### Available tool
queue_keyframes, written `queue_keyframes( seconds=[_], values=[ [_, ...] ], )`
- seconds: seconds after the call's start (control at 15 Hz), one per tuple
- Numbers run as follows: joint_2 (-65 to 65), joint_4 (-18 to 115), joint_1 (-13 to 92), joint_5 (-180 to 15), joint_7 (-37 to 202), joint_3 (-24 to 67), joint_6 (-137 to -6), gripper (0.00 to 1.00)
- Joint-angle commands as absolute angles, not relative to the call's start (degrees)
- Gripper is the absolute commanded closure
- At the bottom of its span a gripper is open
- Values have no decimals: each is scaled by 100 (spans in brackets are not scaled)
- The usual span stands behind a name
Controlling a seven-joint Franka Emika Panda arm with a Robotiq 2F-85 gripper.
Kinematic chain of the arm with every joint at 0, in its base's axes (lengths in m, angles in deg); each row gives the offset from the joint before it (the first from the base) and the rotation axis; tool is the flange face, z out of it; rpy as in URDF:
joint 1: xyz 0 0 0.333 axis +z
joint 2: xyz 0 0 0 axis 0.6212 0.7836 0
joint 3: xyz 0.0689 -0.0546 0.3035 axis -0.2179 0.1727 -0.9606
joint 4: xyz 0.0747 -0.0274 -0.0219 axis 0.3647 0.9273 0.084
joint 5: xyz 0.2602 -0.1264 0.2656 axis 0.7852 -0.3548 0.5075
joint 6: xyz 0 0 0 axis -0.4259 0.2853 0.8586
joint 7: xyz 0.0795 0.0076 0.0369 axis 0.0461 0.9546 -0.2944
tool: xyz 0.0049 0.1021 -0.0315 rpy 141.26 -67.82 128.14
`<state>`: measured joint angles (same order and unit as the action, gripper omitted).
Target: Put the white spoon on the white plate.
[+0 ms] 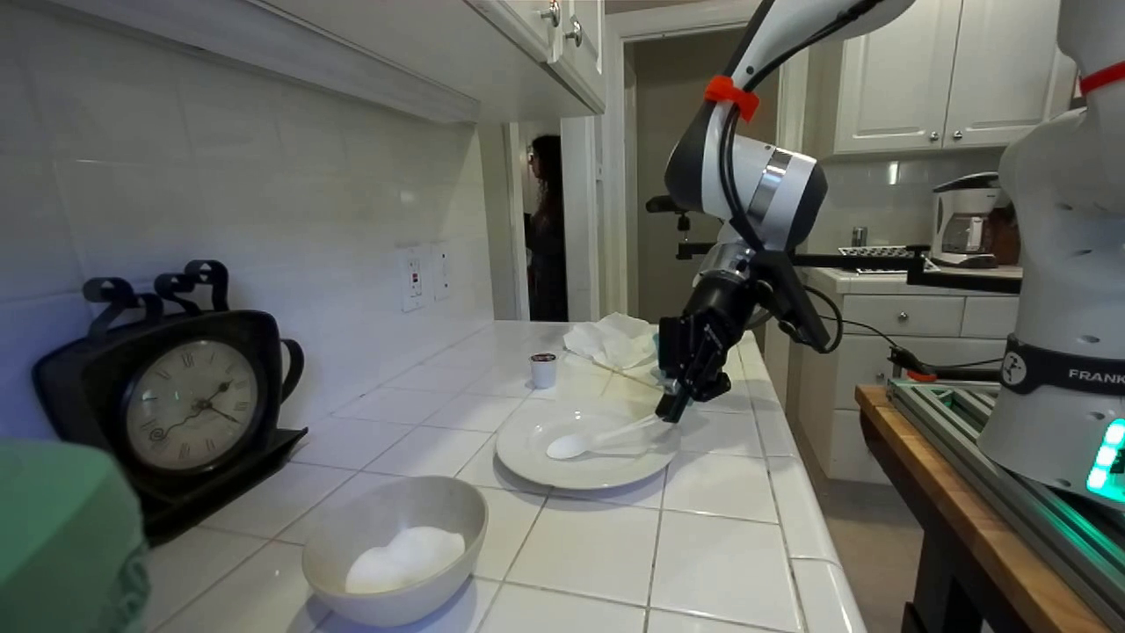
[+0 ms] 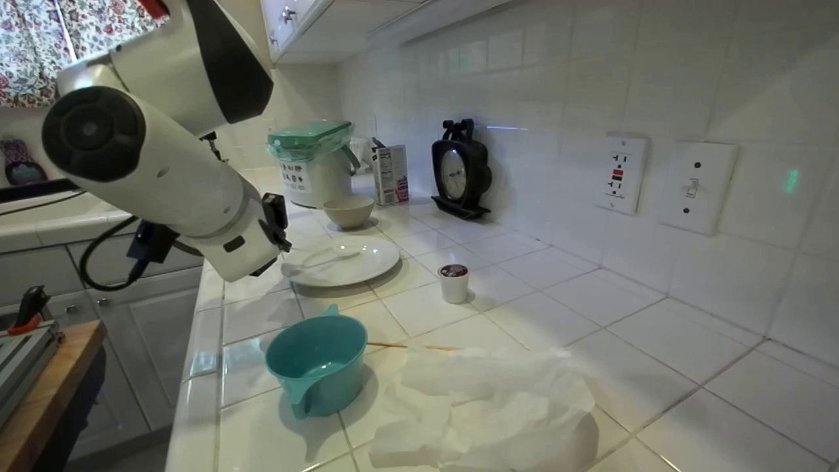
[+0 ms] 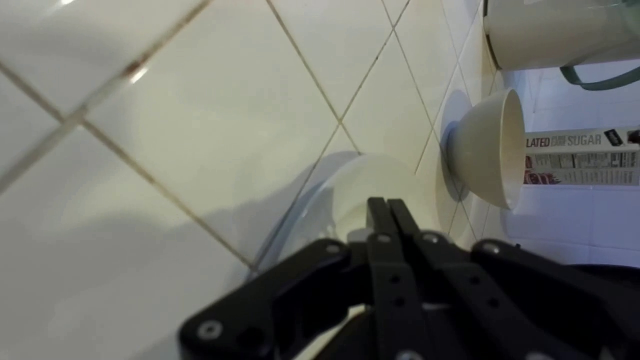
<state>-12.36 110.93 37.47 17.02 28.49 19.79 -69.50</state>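
The white plate [image 1: 532,464] lies on the tiled counter; it also shows in an exterior view [image 2: 385,257] and in the wrist view [image 3: 385,175]. The white spoon [image 1: 569,446] is over the plate, its bowl low over the middle and its handle slanting up towards my fingertips. It also shows in an exterior view [image 2: 346,251]. My gripper [image 1: 673,410] is at the plate's edge with its fingers nearly together at the handle's end, apparently closed on it. In the wrist view the fingertips [image 3: 387,201] hide the spoon. Whether the spoon's bowl touches the plate is unclear.
A deep white bowl [image 1: 334,563] stands near the plate. A coffee pod [image 2: 453,285], a turquoise cup [image 2: 321,387] and crumpled paper [image 2: 485,406] lie on the other side. A black clock [image 1: 167,387] stands by the wall. Cabinets [image 1: 527,53] hang overhead.
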Motion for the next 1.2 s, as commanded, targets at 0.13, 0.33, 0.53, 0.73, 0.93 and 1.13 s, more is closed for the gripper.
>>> queue_keyframes(
  seconds=[0.13,0.33,0.53,0.73,0.93,1.13],
  values=[
    [-892,10899,3650,1824,2372,2082,-6567,72],
    [-814,10843,3657,1783,2364,2090,-6548,56],
    [-769,10812,3672,1730,2408,2092,-6601,34],
    [-839,10830,3702,1587,2549,2085,-6741,13],
    [-1091,10845,3840,1067,3135,2003,-7194,0],
    [-1586,10958,4053,-62,4333,1797,-7838,0]
  ],
)
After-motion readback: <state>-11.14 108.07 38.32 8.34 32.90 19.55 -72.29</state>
